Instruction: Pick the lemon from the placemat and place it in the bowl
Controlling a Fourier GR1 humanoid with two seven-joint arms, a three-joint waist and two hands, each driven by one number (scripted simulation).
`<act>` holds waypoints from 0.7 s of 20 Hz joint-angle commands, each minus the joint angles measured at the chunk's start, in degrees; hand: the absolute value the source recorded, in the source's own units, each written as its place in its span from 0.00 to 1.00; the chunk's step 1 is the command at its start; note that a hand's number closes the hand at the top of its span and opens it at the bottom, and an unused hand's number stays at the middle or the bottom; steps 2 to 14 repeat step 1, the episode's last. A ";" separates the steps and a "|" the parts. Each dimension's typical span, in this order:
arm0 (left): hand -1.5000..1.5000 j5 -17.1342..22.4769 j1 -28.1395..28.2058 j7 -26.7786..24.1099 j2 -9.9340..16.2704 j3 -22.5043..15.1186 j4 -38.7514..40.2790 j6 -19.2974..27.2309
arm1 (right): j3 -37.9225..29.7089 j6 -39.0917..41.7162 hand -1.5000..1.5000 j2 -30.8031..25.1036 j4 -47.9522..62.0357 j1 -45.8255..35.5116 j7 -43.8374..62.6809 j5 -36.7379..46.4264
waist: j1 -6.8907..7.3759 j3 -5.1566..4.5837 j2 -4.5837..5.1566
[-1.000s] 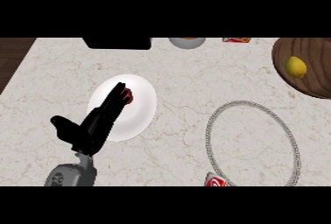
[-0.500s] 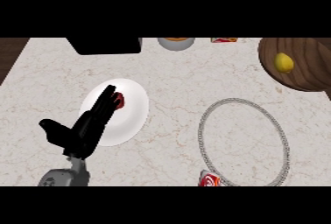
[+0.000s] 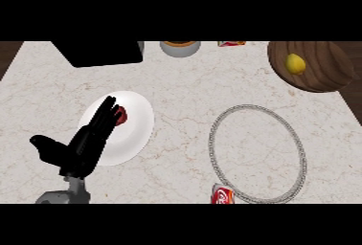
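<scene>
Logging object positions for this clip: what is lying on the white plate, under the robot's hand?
On the white plate a small red object shows beside the left hand. The open hand's straight fingers cover part of it and the plate's left side, so its shape and anything else beneath cannot be seen.

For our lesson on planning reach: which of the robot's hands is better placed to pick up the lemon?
Probably the right. The lemon lies far right, at the counter's back. The open left hand hovers over the white dish at the left. The right hand is out of view, though.
</scene>
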 commanded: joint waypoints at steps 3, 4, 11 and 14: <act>0.50 0.26 1.29 0.13 0.54 0.76 -0.08 0.04 | 4.12 16.18 1.00 2.88 -3.44 9.07 -16.00 1.01 | -1.21 0.02 -0.49; 0.50 0.26 1.29 0.13 0.54 0.76 -0.08 0.04 | 4.12 16.18 1.00 2.88 -3.44 9.07 -16.00 1.01 | -1.21 0.02 -0.49; 0.50 0.26 1.29 0.13 0.54 0.76 -0.08 0.04 | 4.12 16.18 1.00 2.88 -3.44 9.07 -16.00 1.01 | -1.21 0.02 -0.49; 0.50 0.26 1.29 0.13 0.54 0.76 -0.08 0.04 | 4.12 16.18 1.00 2.88 -3.44 9.07 -16.00 1.01 | -1.21 0.02 -0.49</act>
